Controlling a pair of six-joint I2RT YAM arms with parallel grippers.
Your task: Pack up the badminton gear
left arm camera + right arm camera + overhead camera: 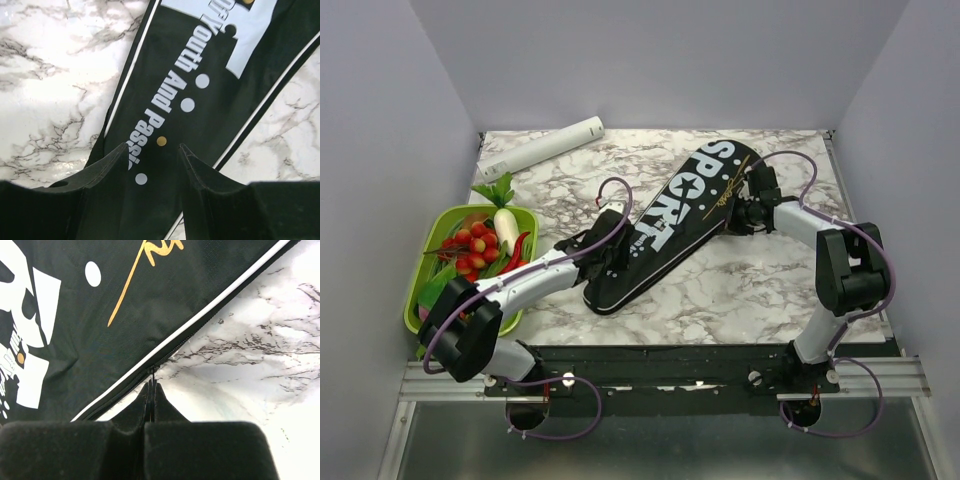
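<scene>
Right gripper [151, 386] pinched shut at bag [665, 225] zip [190, 337]; left gripper [152, 152] apart above bag. Likely zipping; next: draw zip along edge.

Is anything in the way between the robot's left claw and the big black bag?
No, nothing visible. The left gripper is right over the narrow end of the long black fabric racket bag lettered SPORT. Its jaws are apart, and only the bag's cloth shows between them.
</scene>
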